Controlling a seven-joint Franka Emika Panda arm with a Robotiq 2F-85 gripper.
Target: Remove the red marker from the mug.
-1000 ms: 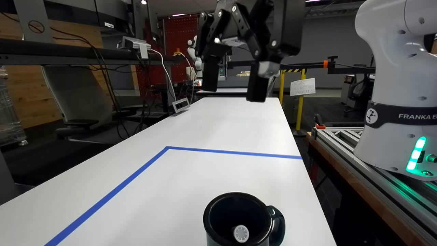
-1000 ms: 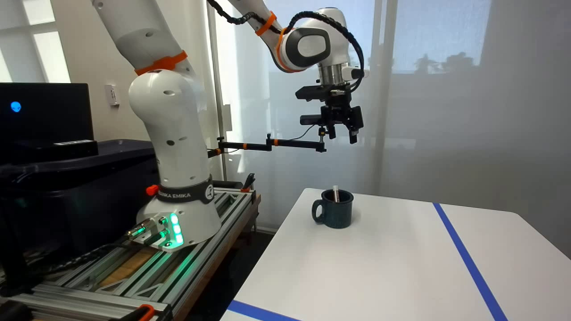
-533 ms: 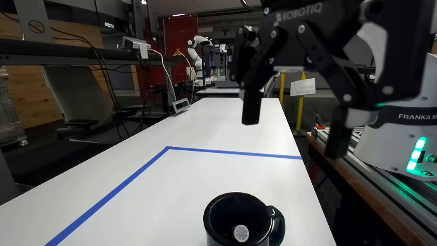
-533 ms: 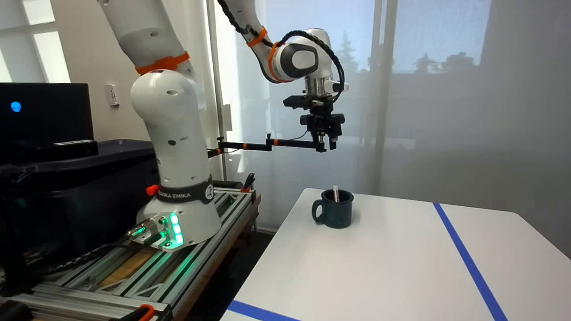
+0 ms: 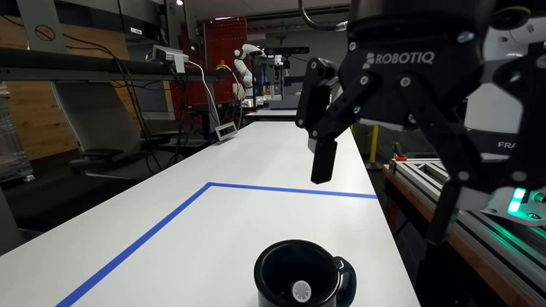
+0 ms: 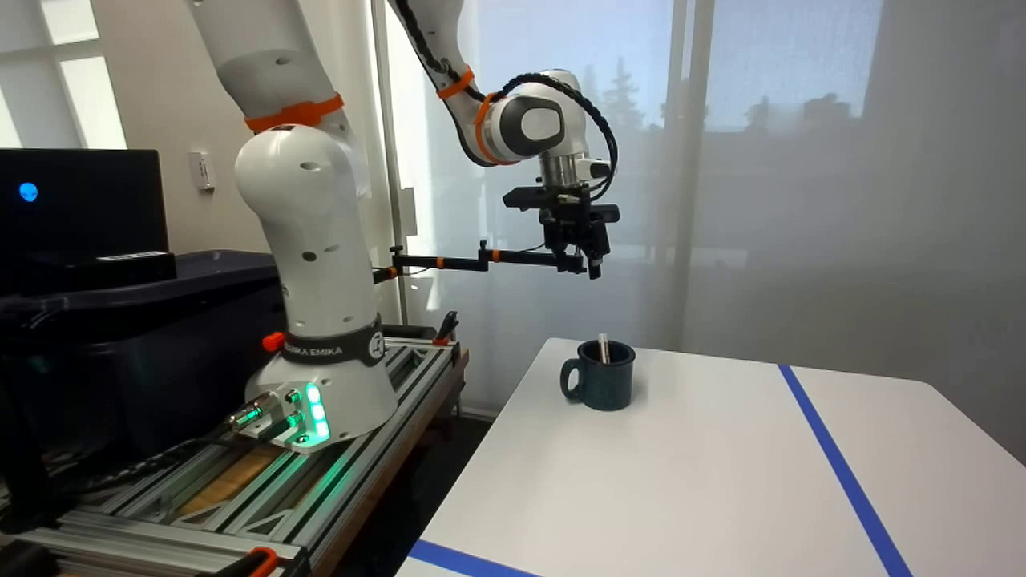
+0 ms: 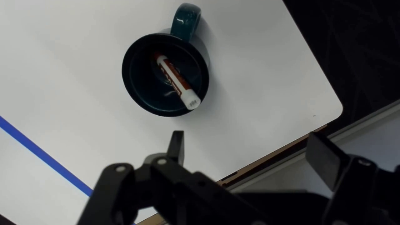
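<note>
The dark glossy mug [image 6: 607, 389] stands upright on the white table in both exterior views, and also in an exterior view [image 5: 315, 266]. The red marker [image 7: 175, 78] leans inside it, its white end against the rim and its red end at the bottom, as the wrist view shows. Its whitish end [image 5: 301, 291] shows above the mug's inside; it also sticks out in an exterior view [image 6: 603, 346]. My gripper [image 5: 379, 209] is open and empty, with jaws wide apart. It hangs well above the mug, off toward the robot's side. In the wrist view the gripper [image 7: 245, 134] lies below and right of the mug.
The white table [image 6: 721, 481] bears blue tape lines [image 6: 842, 473]. Its edge [image 7: 268, 153] and the robot's metal rail [image 6: 345, 481] lie under the gripper's side. A black camera arm [image 6: 521, 258] on a clamp stands behind the gripper in an exterior view.
The gripper has come lower and moved toward the robot base, nearer the camera in an exterior view. It stays open. The mug and marker have not moved.
</note>
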